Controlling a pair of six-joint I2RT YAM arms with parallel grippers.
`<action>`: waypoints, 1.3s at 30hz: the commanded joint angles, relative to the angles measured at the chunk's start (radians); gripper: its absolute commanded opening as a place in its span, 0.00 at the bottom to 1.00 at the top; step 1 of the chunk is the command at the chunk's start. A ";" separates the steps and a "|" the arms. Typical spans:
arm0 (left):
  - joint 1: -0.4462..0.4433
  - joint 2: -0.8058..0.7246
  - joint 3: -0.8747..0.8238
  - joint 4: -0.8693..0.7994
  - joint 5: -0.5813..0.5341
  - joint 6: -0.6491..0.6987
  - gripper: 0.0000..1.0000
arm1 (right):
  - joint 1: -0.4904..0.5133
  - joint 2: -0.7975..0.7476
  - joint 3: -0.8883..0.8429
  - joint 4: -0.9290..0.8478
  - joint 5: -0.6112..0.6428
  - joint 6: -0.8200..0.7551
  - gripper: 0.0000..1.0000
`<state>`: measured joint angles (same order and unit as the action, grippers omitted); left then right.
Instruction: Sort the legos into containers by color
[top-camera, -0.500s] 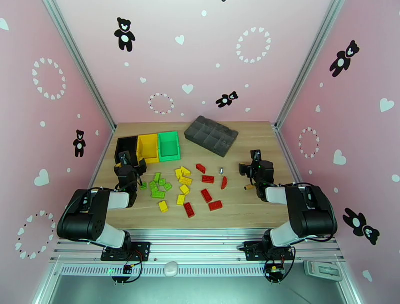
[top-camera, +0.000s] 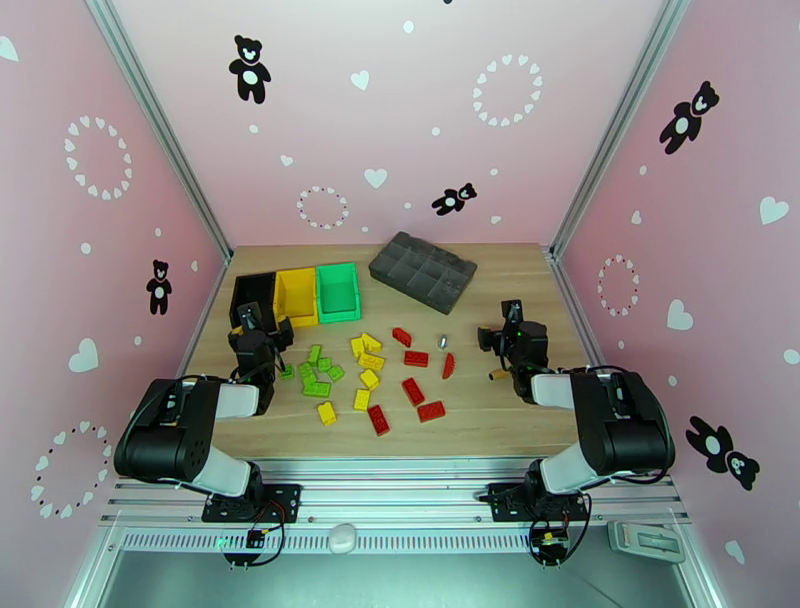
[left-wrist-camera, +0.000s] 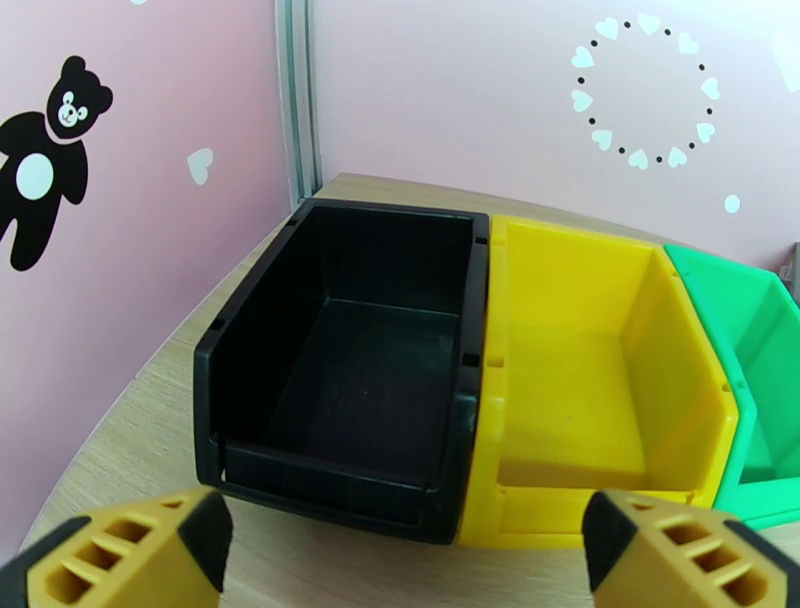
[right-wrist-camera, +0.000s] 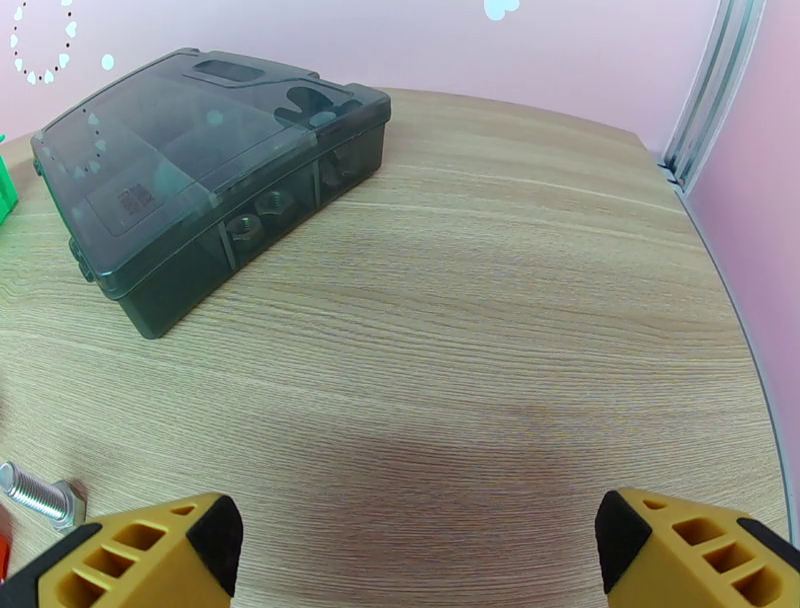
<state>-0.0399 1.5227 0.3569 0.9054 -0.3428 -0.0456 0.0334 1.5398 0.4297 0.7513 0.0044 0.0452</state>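
Observation:
Loose legos lie mid-table in three clusters: lime green (top-camera: 318, 374), yellow (top-camera: 367, 362) and red (top-camera: 415, 378). The containers stand in a row at the back left: black (top-camera: 252, 290), yellow (top-camera: 296, 290) and green (top-camera: 338, 288). All three look empty in the left wrist view: black (left-wrist-camera: 340, 300), yellow (left-wrist-camera: 600, 300), green (left-wrist-camera: 770, 310). My left gripper (top-camera: 262, 326) hovers open just in front of the black and yellow bins, its orange fingertips (left-wrist-camera: 130, 550) wide apart. My right gripper (top-camera: 490, 356) is open to the right of the red bricks, holding nothing, fingertips (right-wrist-camera: 690, 550) spread over bare wood.
A dark grey compartment tray (top-camera: 422, 270) sits at the back centre, seen close in the right wrist view (right-wrist-camera: 200, 170). A silver metal bolt (right-wrist-camera: 40, 492) lies beside the red bricks (top-camera: 443, 341). Pink walls enclose the table on three sides.

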 joint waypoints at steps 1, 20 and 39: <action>0.008 0.006 0.001 0.006 0.023 -0.002 0.98 | -0.001 -0.007 -0.002 0.012 -0.006 0.005 0.99; 0.008 0.006 0.001 0.006 0.023 -0.002 0.98 | -0.001 -0.008 -0.001 0.012 -0.007 0.005 0.99; -0.002 -0.356 0.351 -1.048 -0.110 -0.356 0.98 | -0.004 -0.470 0.184 -0.793 0.362 0.301 0.99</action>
<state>-0.0418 1.2278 0.6743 0.1692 -0.4305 -0.2508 0.0322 1.1381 0.4931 0.3351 0.2276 0.2157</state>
